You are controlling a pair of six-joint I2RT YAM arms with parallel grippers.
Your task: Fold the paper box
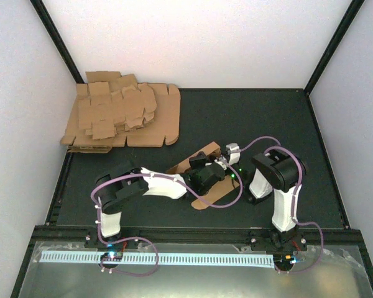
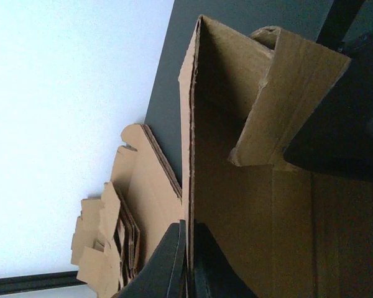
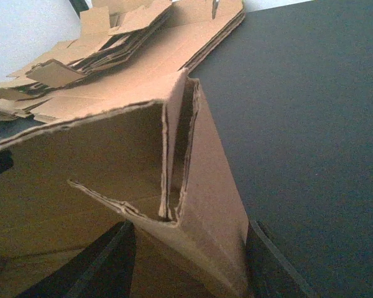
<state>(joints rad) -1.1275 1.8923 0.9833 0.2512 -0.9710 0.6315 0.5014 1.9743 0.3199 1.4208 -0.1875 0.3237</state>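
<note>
On the dark table (image 1: 267, 124), right of and nearer than the pile of sheets (image 1: 121, 118), lies the half-folded paper box (image 1: 206, 151), which I judge light, stiff but easily creased; my left gripper (image 2: 188, 248) pinches an upright wall's edge, my right gripper (image 3: 189, 239) straddles a folded corner, grip unclear

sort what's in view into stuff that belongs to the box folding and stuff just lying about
In the job:
the paper box
left gripper, clamped on one raised wall
right gripper, straddling a folded corner

Lying about:
pile of cardboard sheets, far left
</note>
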